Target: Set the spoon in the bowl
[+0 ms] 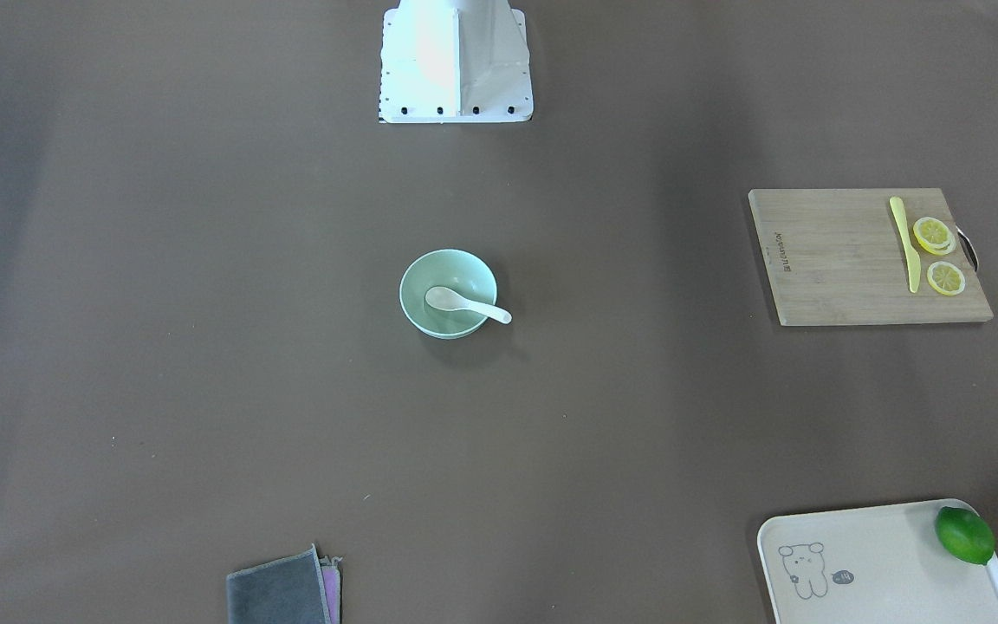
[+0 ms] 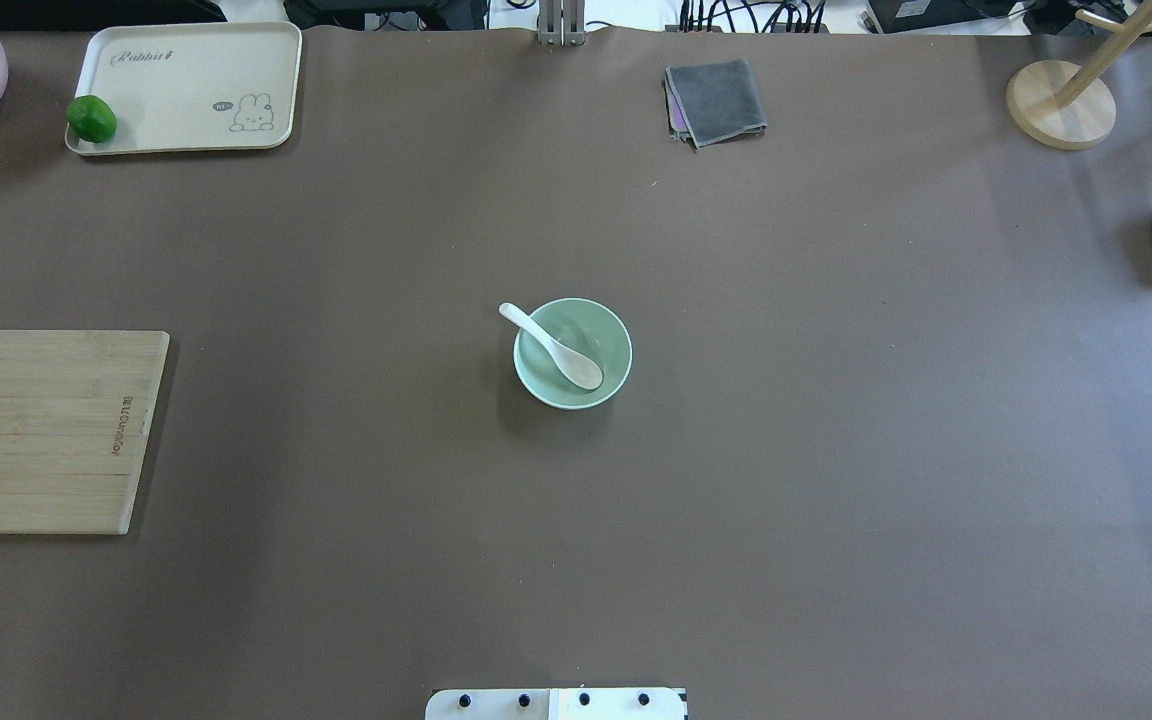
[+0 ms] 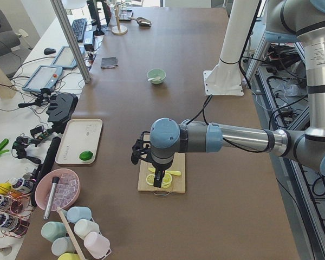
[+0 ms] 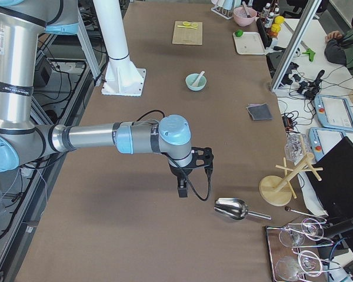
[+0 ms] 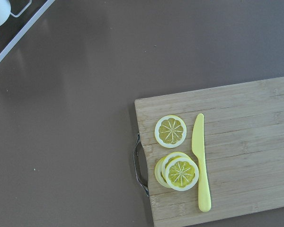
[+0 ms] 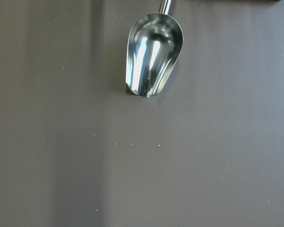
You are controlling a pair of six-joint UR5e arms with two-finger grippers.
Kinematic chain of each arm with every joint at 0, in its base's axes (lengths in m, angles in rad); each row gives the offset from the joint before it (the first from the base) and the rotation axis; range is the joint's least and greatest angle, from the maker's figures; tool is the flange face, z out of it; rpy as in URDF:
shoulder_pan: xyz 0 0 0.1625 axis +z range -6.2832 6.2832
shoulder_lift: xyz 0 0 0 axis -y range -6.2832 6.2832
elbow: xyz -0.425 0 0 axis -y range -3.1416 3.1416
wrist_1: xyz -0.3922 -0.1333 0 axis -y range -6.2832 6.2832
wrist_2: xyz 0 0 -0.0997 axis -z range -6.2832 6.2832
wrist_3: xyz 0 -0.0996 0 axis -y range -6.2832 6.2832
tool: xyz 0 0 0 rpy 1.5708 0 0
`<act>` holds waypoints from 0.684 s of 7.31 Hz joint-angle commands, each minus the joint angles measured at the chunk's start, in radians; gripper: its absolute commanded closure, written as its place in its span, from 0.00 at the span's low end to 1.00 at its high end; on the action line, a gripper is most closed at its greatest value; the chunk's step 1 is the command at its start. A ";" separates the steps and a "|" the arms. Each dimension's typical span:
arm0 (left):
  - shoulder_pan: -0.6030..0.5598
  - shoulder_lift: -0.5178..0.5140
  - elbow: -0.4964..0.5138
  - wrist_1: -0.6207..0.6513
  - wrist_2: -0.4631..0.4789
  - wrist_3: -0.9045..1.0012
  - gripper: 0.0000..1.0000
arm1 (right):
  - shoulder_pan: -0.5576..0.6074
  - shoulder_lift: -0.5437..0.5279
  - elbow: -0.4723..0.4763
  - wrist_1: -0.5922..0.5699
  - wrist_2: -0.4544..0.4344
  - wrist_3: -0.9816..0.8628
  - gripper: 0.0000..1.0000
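Observation:
The white spoon (image 1: 466,302) lies in the mint-green bowl (image 1: 430,325) at the table's middle, scoop inside and handle resting over the rim. It also shows in the overhead view, the spoon (image 2: 556,348) in the bowl (image 2: 611,335). Neither gripper is near it. My left gripper (image 3: 161,179) hangs over the wooden cutting board at the table's left end. My right gripper (image 4: 182,191) hangs over bare table near a metal scoop at the right end. Both show only in side views, so I cannot tell whether they are open or shut.
A cutting board (image 1: 837,260) carries lemon slices (image 5: 170,131) and a yellow knife (image 5: 201,161). A cream tray (image 2: 186,90) holds a lime (image 2: 91,118). A grey cloth (image 2: 716,100), a metal scoop (image 6: 154,54) and a wooden stand (image 2: 1061,105) sit at the edges.

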 commanded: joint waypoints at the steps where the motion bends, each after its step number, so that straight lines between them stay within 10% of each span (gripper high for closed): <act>1: 0.000 -0.002 0.001 0.000 0.001 0.000 0.02 | -0.001 0.000 0.000 0.002 -0.001 -0.006 0.00; 5: 0.000 0.001 -0.001 0.000 0.001 0.000 0.02 | -0.001 -0.001 -0.014 0.000 0.004 -0.004 0.00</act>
